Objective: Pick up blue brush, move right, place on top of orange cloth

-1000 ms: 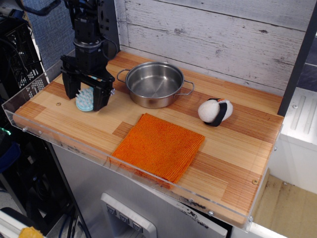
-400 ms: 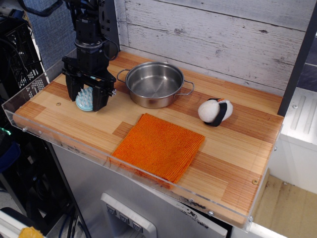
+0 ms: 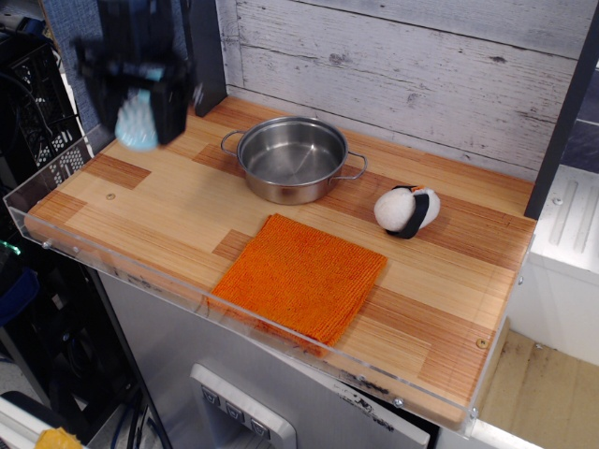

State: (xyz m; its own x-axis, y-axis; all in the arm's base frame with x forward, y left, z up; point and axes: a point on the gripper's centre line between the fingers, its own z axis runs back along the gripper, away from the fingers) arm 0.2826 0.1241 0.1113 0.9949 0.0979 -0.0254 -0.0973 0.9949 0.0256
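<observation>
Tool [image 3: 138, 105] (blurred) clamped on blue brush [image 3: 138, 122], high above table, far left of orange cloth [image 3: 301, 276].

Light: bright, even, soft shadows on the table [image 3: 187, 210].
Blur: end effector [image 3: 138, 94] smeared; the rest sharp.

The brush [image 3: 138, 122] is small and light blue. It is up in the air at the far left, well above the bench, and it looks blurry. The black gripper [image 3: 136, 94] holds it from above, so only its round lower part shows.

The cloth [image 3: 299, 276] is bright orange and square, with a rough, bumpy top. It lies flat near the front edge of the bench, turned so one corner points to the front. It is well apart from the brush.
</observation>
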